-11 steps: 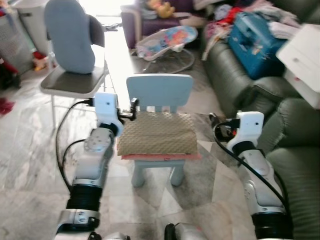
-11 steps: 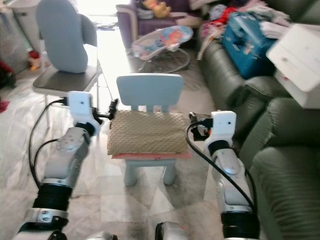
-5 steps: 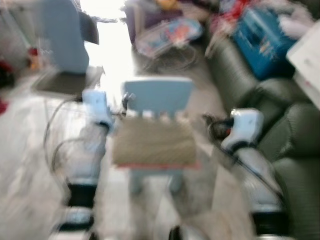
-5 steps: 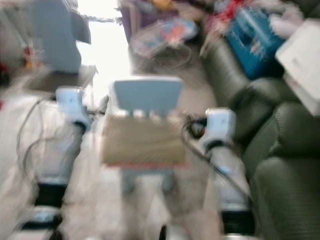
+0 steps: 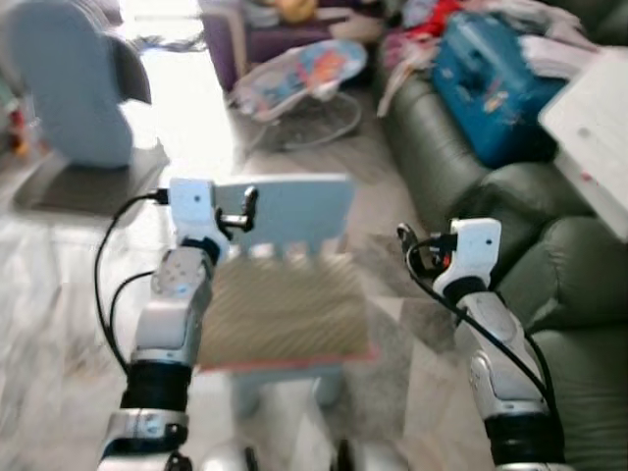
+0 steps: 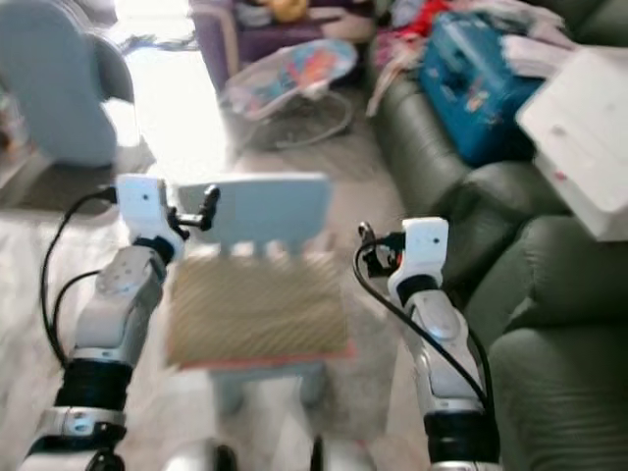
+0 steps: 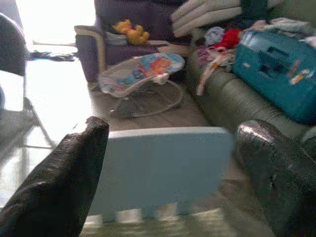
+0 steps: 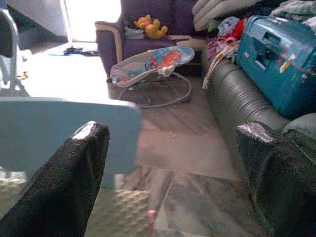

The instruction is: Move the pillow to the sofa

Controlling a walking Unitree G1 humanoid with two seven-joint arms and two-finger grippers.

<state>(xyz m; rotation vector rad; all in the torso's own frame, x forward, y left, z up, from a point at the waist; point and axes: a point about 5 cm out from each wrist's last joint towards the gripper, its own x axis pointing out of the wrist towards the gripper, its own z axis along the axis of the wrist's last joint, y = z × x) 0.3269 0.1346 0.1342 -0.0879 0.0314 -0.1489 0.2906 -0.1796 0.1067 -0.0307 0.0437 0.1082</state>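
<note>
Pillow (image 5: 280, 314) lies flat on the small blue chair (image 5: 294, 208), dead centre ahead, 12 o'clock. Left claw (image 7: 168, 163) spread, at the chair back's 9 o'clock edge. Right claw (image 8: 170, 173) spread, off the pillow's 3 o'clock side. Sofa (image 5: 549, 255) at 3 o'clock.

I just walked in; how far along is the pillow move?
Barely begun. Done: the robot stands at the chair with both grippers open, left gripper and right gripper, either side of the pillow. In hand: nothing; the pillow lies on the seat. Left: grasp it, lift it, carry it to the sofa.
</note>
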